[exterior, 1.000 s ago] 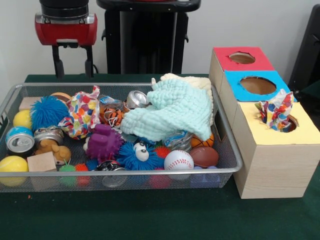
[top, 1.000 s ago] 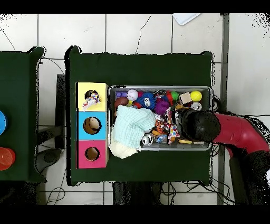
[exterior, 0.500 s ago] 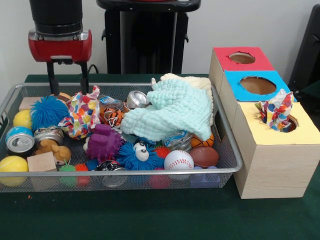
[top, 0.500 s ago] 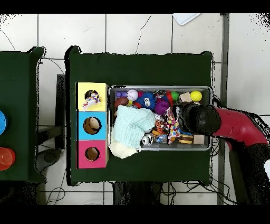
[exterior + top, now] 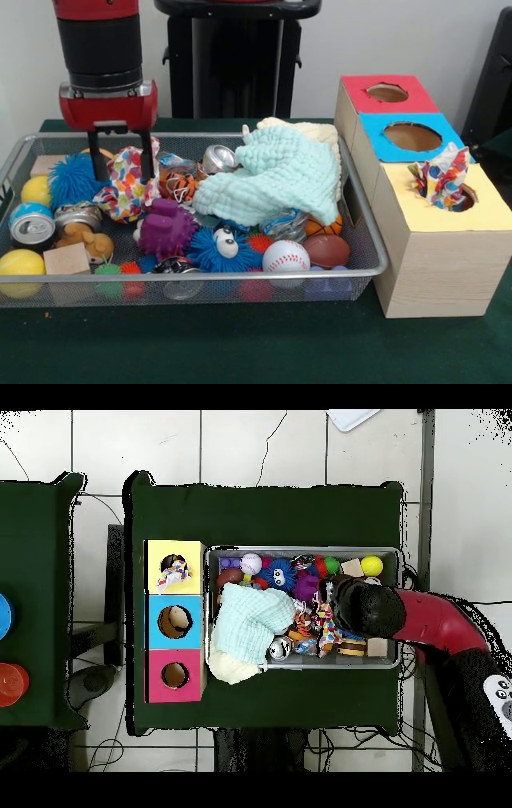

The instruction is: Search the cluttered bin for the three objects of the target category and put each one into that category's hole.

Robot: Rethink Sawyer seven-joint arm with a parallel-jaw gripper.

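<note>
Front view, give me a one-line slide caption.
Open claw hovers above and beside a colorful patterned cloth in the cluttered wire bin; a matching cloth sits in the yellow hole.

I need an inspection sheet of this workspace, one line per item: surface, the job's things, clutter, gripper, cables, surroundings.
Surface: green table.
Job's things: wire bin full of toys; box with red hole, blue hole and yellow hole, patterned cloth stuck in the yellow one.
Clutter: mint cloth, second patterned cloth, baseball, can.
Gripper: gripper open, above and beside the second patterned cloth.
Cables: on the floor, overhead view.
Surroundings: tiled floor.
</note>
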